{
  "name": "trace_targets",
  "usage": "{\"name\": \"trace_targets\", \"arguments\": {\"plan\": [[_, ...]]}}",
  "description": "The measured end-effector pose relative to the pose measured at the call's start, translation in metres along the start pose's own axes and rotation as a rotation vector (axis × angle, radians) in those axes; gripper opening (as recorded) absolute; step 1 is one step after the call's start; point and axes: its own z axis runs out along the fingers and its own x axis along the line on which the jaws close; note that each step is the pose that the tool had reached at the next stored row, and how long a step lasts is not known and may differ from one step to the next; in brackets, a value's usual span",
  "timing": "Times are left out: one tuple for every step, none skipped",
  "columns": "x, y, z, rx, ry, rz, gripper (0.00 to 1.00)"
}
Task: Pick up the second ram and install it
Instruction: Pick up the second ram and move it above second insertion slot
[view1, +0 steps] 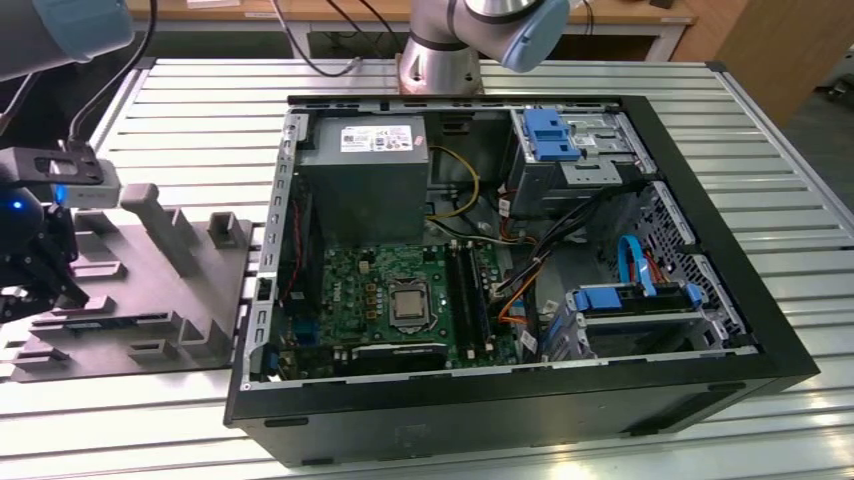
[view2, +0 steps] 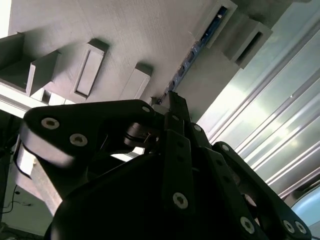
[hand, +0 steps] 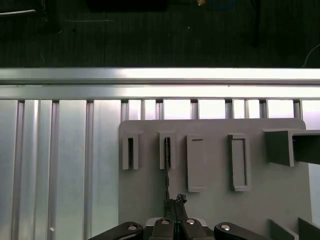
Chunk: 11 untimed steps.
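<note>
The second ram (view2: 199, 44) is a thin blue-green strip standing on edge in a slot of the grey holder plate (view2: 125, 30). In the first wrist view the ram (hand: 167, 172) shows as a dark line running from its slot block to my fingertips. My gripper (hand: 175, 202) is down on the ram's near end, its black fingers (view2: 176, 107) drawn together, empty, at the strip, which still rests in the holder. In the exterior view my gripper (view1: 56, 292) hangs over the grey holder plate (view1: 160, 345) at the exterior view's left.
An open computer case (view1: 667, 390) lies at the centre of the slatted metal table (view1: 174, 430). Inside it lies the green motherboard (view1: 347, 285) with long black memory slots (view1: 467, 290), cables and blue drive brackets. Raised blocks (hand: 239, 161) stand on the holder plate.
</note>
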Motion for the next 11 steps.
{"name": "trace_targets", "arguments": {"plan": [[0.0001, 0.0000, 0.0015, 0.0001, 0.0000, 0.000, 0.10], [0.0001, -0.0001, 0.0023, 0.0000, 0.0000, 0.000, 0.10], [0.0001, -0.0001, 0.0026, -0.0001, 0.0001, 0.000, 0.10], [0.0001, -0.0001, 0.0031, -0.0002, 0.0001, 0.000, 0.10], [0.0002, -0.0002, 0.0041, 0.0000, 0.0000, 0.000, 0.10], [0.0002, -0.0003, 0.0056, 0.0001, -0.0001, 0.000, 0.10], [0.0002, -0.0004, 0.0070, 0.0000, 0.0000, 0.000, 0.10], [0.0002, -0.0005, 0.0083, 0.0000, 0.0000, 0.000, 0.10], [0.0002, -0.0005, 0.0096, -0.0001, 0.0000, 0.000, 0.10], [0.0003, -0.0006, 0.0109, 0.0000, 0.0000, 0.000, 0.10], [0.0003, -0.0007, 0.0120, 0.0000, 0.0000, -0.001, 0.10]]}}
